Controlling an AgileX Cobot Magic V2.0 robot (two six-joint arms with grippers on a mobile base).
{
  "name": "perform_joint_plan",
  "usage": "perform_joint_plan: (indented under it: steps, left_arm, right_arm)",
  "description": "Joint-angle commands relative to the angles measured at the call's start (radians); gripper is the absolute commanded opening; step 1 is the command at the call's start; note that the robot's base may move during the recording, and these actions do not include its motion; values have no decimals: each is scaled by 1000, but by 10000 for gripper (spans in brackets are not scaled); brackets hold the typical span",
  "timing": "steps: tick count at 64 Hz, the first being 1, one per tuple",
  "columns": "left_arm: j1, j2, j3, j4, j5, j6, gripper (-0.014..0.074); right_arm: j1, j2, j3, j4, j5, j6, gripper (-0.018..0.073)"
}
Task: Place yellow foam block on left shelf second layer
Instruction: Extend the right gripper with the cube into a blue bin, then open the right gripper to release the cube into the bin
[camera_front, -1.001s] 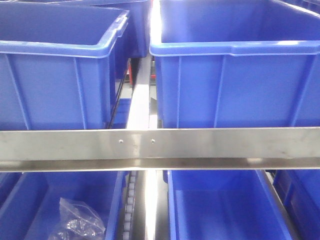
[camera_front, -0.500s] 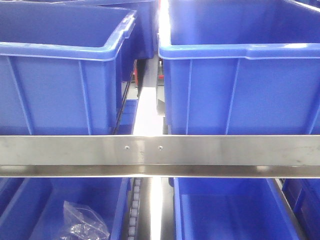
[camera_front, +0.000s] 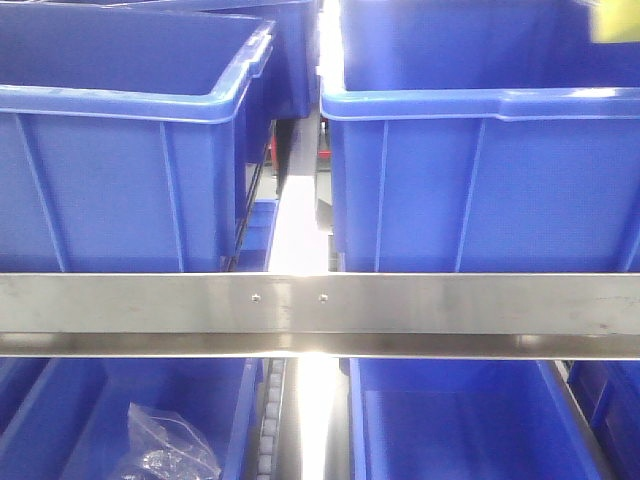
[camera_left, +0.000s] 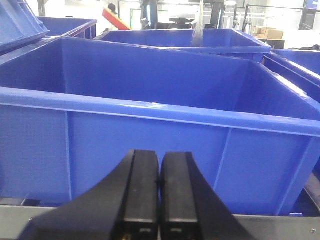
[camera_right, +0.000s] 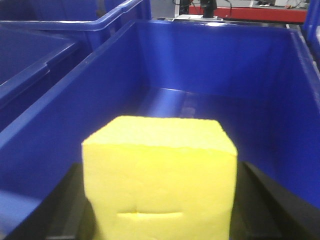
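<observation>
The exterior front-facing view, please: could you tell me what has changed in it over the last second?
The yellow foam block has come into sight at the top right corner. The framing slid up and left, then nearly settled. The blue bins, steel rail and plastic bag kept their arrangement.

yellow foam block (camera_right: 159, 175): bright yellow cube, flat plain sides, small crease low on its front face, sits upright, held up over the inside of a blue bin | left shelf (camera_front: 320, 305): shiny steel rack, flat rail across the front, blue bins above and below
</observation>
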Motion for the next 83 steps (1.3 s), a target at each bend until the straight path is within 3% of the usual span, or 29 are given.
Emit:
perform_joint_plan:
  steps: [1, 22, 34, 46, 54, 57, 62, 70, 74, 83]
  left_arm:
    - [3, -15, 25, -4, -90, -5, 136]
    - [3, -15, 25, -4, -90, -5, 136]
    - [3, -15, 25, -4, -90, -5, 136]
    - [3, -15, 25, -4, -90, -5, 136]
    - [3, -15, 25, -4, -90, -5, 136]
    - [3, -15, 25, -4, -90, -5, 136]
    - [3, -15, 25, -4, -90, -5, 136]
    - [3, -15, 25, -4, -90, -5, 136]
    - [3, -15, 25, -4, -90, -5, 136]
    - [3, -15, 25, -4, -90, -5, 136]
  right_arm:
    - [-3, 79, -107, -2, -121, 2, 415]
    - [-3, 334, -334, 3, -120, 2, 424]
    - [-3, 351, -379, 78, -94, 3, 640]
    - [-3, 351, -427, 95, 64, 3, 634]
    - [-3, 351, -428, 95, 47, 2, 626]
    - [-3, 351, -428, 95, 46, 2, 601]
    - [-3, 350, -428, 95, 53, 2, 463]
    - [-3, 332, -426, 87, 52, 2, 31]
    - [-3, 312, -422, 82, 58, -9, 68]
    - [-3, 219, -361, 30, 84, -29, 48]
